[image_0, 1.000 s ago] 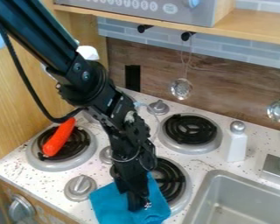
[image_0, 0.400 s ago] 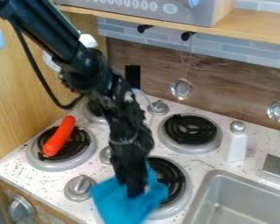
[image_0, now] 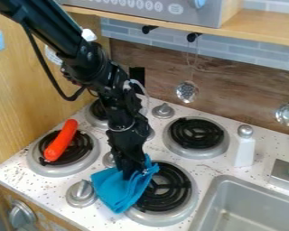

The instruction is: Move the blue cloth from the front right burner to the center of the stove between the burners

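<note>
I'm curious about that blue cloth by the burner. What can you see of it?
The bright blue, soft-looking fabric cloth is plain, creased and crumpled. Its upper part is bunched in the black two-fingered pincer, and loose folds drape below to a rounded point. It lies between the silver-grey stove knob and the black-coiled, silver-rimmed burner, overlapping the burner's left side in this view. Whether its lowest fold touches the white speckled counter is unclear.
</note>
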Robot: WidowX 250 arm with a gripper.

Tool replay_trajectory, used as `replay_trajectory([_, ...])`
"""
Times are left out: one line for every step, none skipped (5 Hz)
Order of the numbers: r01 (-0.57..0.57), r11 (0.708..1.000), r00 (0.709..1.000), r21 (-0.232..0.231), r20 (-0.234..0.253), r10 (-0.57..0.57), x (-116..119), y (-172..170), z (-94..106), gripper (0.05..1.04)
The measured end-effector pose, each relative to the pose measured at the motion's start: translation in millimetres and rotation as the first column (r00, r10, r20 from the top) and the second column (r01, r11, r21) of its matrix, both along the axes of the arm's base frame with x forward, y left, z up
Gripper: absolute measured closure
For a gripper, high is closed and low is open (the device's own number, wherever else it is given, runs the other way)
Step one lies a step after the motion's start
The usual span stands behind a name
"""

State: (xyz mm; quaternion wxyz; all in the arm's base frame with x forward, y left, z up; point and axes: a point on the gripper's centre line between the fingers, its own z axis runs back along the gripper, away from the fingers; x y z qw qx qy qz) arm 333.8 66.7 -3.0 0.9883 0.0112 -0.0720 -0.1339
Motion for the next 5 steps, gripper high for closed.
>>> replay_trajectory([-0.009, 1.0, 1.0, 0.001, 0.003, 0.009, 9, 5, 0.4, 0.937])
replay_trajectory([-0.043, 0.999, 0.999, 0.007, 0.003, 0.043, 21, 18, -7.3, 0.978])
replay_trajectory([-0.073, 0.997, 0.997, 0.003, -0.028, 0.073, 26, 23, -8.3, 0.987])
replay_trajectory([-0.089, 0.996, 0.996, 0.004, -0.026, 0.089, 39, 24, -7.0, 0.988])
replay_trajectory([-0.091, 0.996, 0.996, 0.009, 0.006, 0.091, 56, 27, -7.6, 0.988])
